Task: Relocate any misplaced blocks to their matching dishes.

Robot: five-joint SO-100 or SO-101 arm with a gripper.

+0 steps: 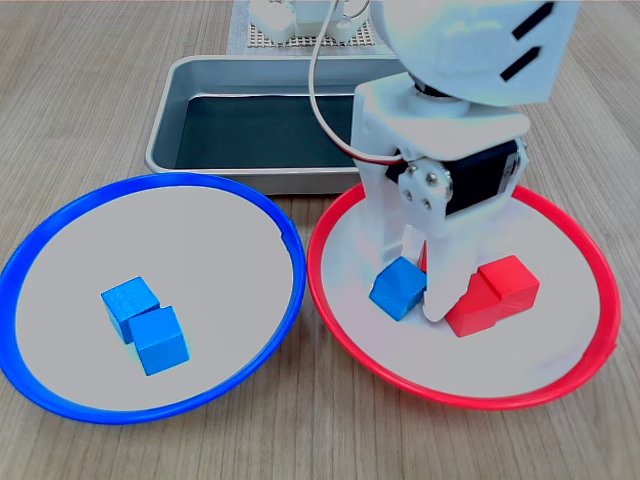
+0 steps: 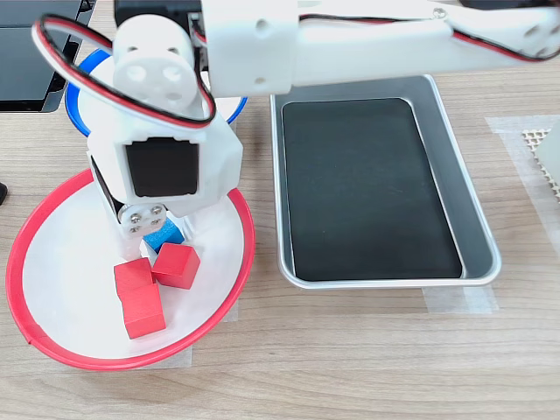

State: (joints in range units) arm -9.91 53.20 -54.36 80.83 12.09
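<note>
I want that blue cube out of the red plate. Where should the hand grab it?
Grab the blue cube from above, on its two flat upright sides. The red cubes crowd it on the first exterior view's right, so a finger must slip into that narrow gap.

blue cube [image 1: 399,288] in red-rimmed dish [image 1: 560,383]

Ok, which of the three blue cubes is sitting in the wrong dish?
The blue cube in the red-rimmed dish, at the jaws beside the red cubes. The other two lie in the blue-rimmed dish.
</note>
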